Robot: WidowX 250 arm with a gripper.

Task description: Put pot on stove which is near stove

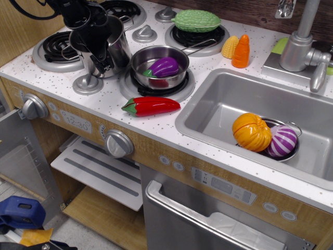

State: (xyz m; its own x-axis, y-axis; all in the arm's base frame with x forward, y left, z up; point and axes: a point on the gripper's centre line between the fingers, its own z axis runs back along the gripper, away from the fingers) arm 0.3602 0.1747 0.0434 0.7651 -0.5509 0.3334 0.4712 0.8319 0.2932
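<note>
The tall shiny steel pot (118, 51) stands on the white counter between the front left stove burner (54, 49) and the burner under the pan (136, 88). It sits just right of the front left burner's ring. My black gripper (98, 48) reaches down from the upper left. It grips the pot's near rim, with one finger inside the pot and one finger (105, 63) down its outer wall. The pot's left loop handle (66, 51) shows.
A steel pan (156, 73) holds a purple eggplant (165, 66). A red pepper (151, 105) lies in front of it. A green vegetable (196, 20) covers the back burner. Silver knob discs (87, 83) stand by the pot. The sink (223, 99) holds toy vegetables.
</note>
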